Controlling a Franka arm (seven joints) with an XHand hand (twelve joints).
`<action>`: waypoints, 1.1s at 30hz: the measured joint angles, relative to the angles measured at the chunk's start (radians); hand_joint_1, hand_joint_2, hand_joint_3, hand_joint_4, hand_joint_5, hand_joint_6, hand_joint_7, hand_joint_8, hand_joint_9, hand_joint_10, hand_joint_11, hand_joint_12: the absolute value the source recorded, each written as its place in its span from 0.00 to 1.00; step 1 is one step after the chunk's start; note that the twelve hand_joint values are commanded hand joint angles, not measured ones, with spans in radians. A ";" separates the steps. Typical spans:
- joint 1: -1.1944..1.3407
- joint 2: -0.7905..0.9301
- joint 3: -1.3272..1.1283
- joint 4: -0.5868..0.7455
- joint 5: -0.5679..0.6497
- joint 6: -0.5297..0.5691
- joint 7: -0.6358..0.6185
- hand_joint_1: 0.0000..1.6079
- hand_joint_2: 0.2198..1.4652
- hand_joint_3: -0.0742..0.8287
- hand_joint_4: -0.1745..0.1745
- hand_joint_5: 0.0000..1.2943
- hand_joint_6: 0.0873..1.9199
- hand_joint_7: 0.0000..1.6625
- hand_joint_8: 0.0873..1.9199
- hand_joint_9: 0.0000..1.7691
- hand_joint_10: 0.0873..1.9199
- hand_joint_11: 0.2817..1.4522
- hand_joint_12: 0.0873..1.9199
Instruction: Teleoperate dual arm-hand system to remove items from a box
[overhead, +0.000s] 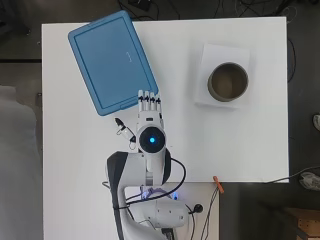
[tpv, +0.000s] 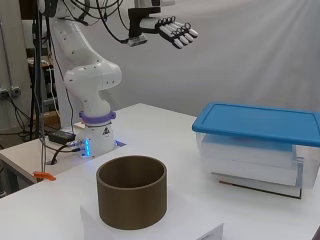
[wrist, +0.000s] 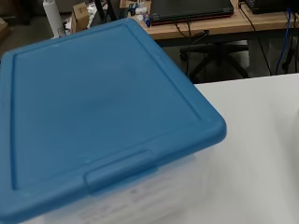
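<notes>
One clear plastic box (tpv: 255, 162) sits at the far-left part of the table (overhead: 225, 145) with its blue lid (overhead: 112, 60) on, so nothing can come out until that lid is lifted. The hand (tpv: 175, 31) hangs high above the box's near edge, fingers straight and apart, holding nothing — likely poised to come down on the lid's front tab (wrist: 119, 170). Well off to the right, a brown cylindrical container (overhead: 228, 81) stands on a white sheet (overhead: 220, 52) — probably the place for the items.

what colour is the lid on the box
Blue. The lid sits shut on the clear box; it shows best in the wrist view.
</notes>
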 joint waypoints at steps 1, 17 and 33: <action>0.002 0.011 -0.001 0.012 0.051 0.004 0.031 0.01 0.54 0.08 0.46 0.15 0.00 0.20 0.00 0.23 0.00 0.15 0.00; 0.008 0.084 0.019 0.086 0.348 0.053 0.202 0.04 0.53 0.08 0.52 0.17 0.00 0.20 0.00 0.23 0.00 0.14 0.00; -0.002 0.150 -0.137 -0.027 -0.009 0.209 -0.342 0.05 0.48 0.07 0.53 0.12 0.00 0.13 0.00 0.17 0.00 0.10 0.00</action>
